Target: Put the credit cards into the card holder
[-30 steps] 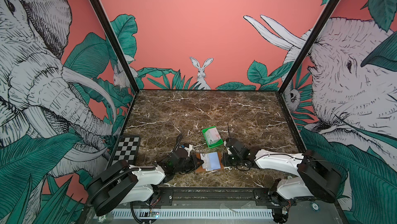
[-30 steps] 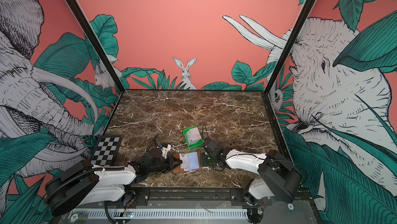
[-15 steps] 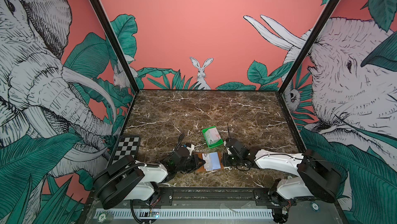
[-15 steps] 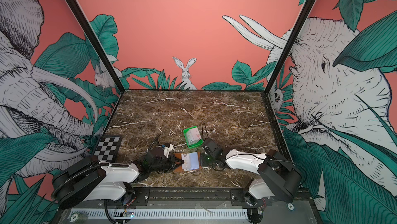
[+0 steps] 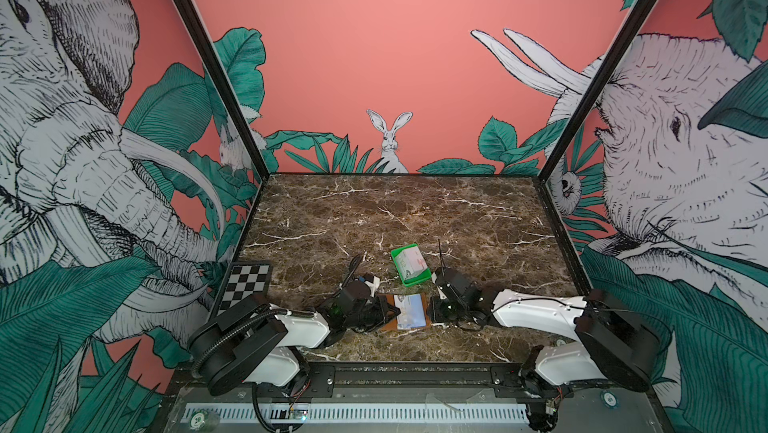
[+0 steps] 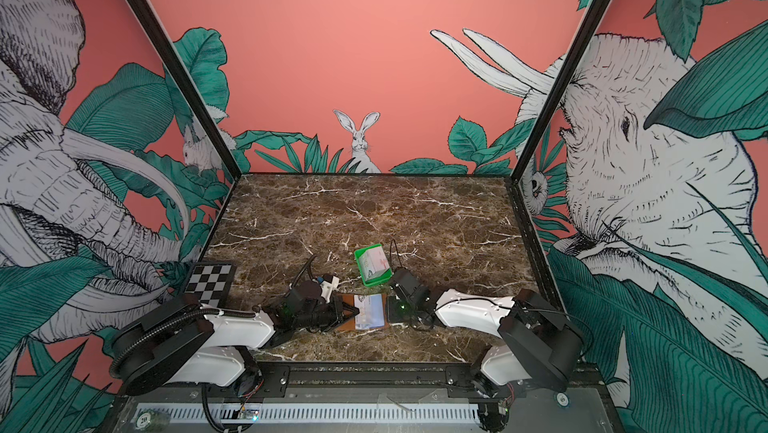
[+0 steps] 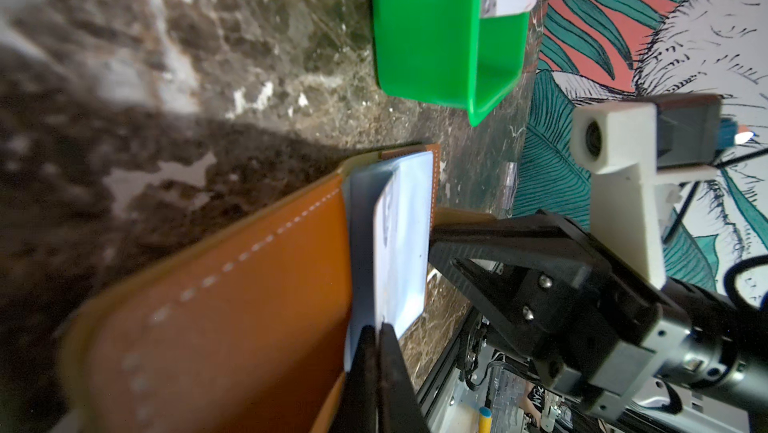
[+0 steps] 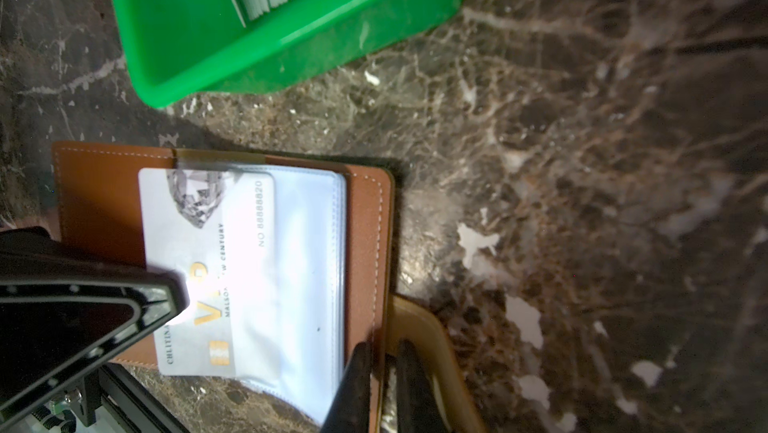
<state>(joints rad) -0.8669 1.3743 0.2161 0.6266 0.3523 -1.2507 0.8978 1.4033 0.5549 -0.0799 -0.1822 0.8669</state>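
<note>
The dark brown, white-veined marble-look tabletop (image 5: 374,210) fills the lower middle of both top views. On it lie a bright green plastic tray (image 5: 417,281) at centre, an open tan leather-look card holder (image 5: 419,315) just below, and a black-and-white checkerboard plate (image 5: 245,287) at its left edge.

The left arm (image 5: 299,325) and right arm (image 5: 536,312) pair glossy white link shells with bulky matt-black joint housings (image 5: 615,343), and a small green light (image 5: 332,309) glows near each wrist. A ribbed black hose (image 5: 232,327) runs over the left shoulder housing, and a thin black cable (image 5: 548,299) follows the right white link. The right gripper (image 7: 438,240) has black fingers (image 7: 507,235) with triangular cut-outs and silver screw heads (image 7: 544,281) (a blocky white camera mount (image 7: 619,186) sits above), backed by a grey metal body (image 7: 665,352).
</note>
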